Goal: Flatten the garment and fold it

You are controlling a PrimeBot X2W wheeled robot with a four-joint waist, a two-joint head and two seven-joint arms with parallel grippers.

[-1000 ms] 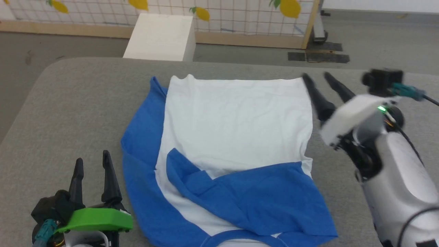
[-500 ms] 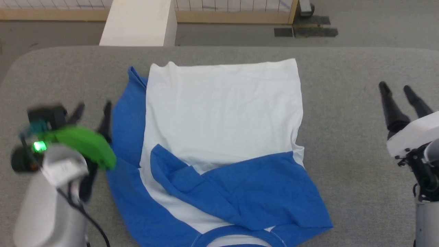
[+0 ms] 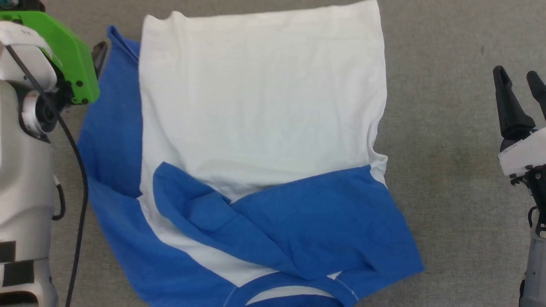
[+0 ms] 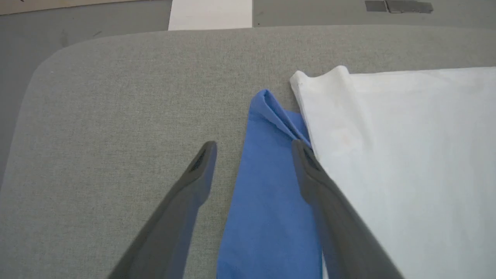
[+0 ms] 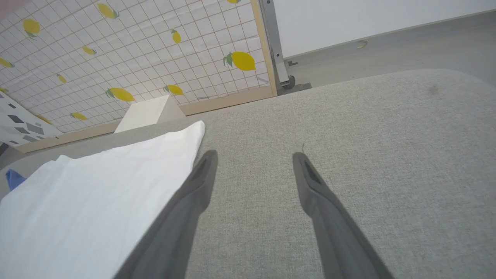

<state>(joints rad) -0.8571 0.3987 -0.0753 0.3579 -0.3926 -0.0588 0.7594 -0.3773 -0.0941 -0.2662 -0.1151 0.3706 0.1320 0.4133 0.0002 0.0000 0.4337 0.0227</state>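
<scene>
The garment lies on the grey table, its white body [image 3: 256, 106] smooth and rectangular. One blue sleeve [image 3: 324, 221] is folded across its near part, and the blue neckband [image 3: 290, 283] sits at the near edge. The other blue sleeve [image 3: 108, 136] sticks out on the left. My left gripper [image 4: 254, 146] is open and hovers well above the table, just left of that sleeve's [image 4: 267, 201] far tip; a fingertip [image 3: 100, 49] peeks past the green wrist cover. My right gripper [image 3: 518, 81] is open and empty over bare table, right of the garment. In the right wrist view it [image 5: 254, 155] is beside the white hem corner [image 5: 190, 135].
The padded grey table [image 3: 452, 179] has bare room on both sides of the garment. Its rounded far left corner [image 4: 50, 66] is near my left gripper. A white box [image 4: 211, 15] stands on the floor beyond the far edge, before a lemon-print panel [image 5: 135, 58].
The head camera has tilted down and closer. My left arm has moved forward from the near left to beside the blue sleeve's far tip. My right gripper drew back from the hem corner to the right.
</scene>
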